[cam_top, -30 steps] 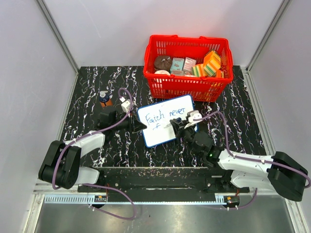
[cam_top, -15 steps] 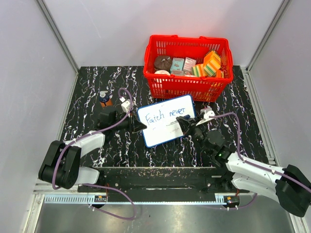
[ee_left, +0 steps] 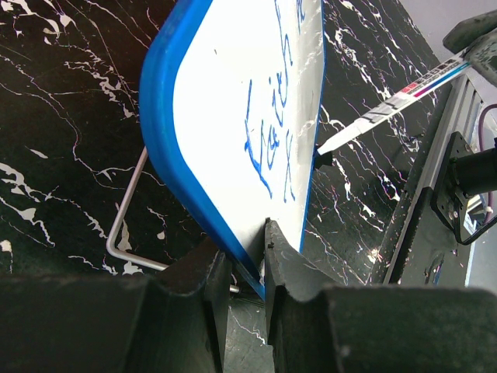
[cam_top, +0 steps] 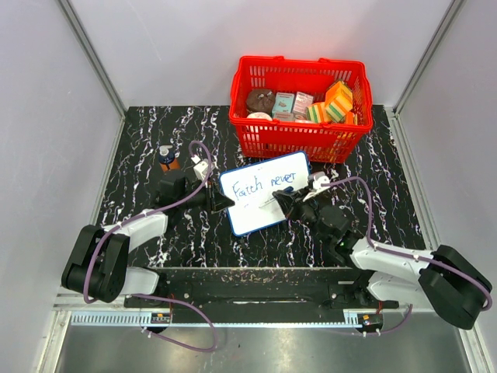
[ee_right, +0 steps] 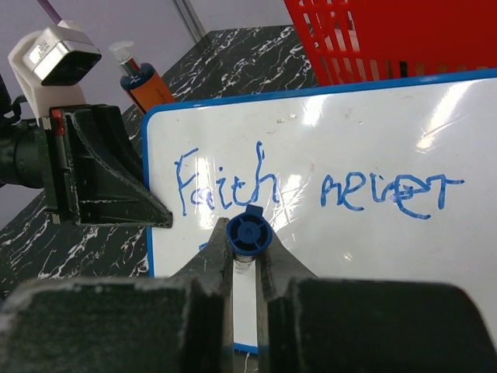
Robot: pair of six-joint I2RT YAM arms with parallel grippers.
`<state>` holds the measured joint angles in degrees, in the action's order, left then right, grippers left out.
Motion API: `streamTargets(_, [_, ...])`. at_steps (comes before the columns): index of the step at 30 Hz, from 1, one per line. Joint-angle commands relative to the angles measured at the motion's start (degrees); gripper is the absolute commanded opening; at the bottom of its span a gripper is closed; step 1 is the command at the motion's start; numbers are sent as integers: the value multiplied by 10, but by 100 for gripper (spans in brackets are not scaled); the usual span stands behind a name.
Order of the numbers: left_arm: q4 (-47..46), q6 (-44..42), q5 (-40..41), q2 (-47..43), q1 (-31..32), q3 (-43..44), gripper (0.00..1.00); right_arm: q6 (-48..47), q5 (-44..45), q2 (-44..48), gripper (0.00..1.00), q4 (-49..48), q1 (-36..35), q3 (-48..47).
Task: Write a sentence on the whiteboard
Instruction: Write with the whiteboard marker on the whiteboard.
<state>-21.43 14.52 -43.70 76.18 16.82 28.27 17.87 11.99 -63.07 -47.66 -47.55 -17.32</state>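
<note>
The whiteboard (cam_top: 268, 208) stands tilted at the table's middle, blue-framed. The sentence (cam_top: 264, 186) reads "Faith never" in blue, with a small mark started on the line below. My left gripper (cam_top: 224, 202) is shut on the board's left edge; in the left wrist view the frame (ee_left: 159, 116) sits between the gripper (ee_left: 245, 249) fingers. My right gripper (cam_top: 286, 203) is shut on a blue-capped marker (ee_right: 248, 231), its tip at the board below "Faith". The right wrist view shows the board (ee_right: 373, 256), the words (ee_right: 311, 190) and the gripper (ee_right: 247, 260). The marker (ee_left: 404, 97) also shows in the left wrist view.
A red basket (cam_top: 299, 140) full of small packages stands just behind the board. An orange bottle (cam_top: 166, 158) with a blue cap stands at the left, also in the right wrist view (ee_right: 144, 84). A wire stand (ee_left: 124, 210) props the board's back.
My right gripper moved a little right over the board half a second ago, then came left again to the second line. The left gripper and board have not moved.
</note>
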Motion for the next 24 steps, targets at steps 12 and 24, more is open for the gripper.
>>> streamTargets(12, [-2, -81, 63, -2, -2, 7, 0, -7, 32, -28, 0, -41, 4, -34])
streamTargets(24, [-2, -81, 63, -3, -3, 7, 0, -8, 23, -64, 0, -53, 4, -49])
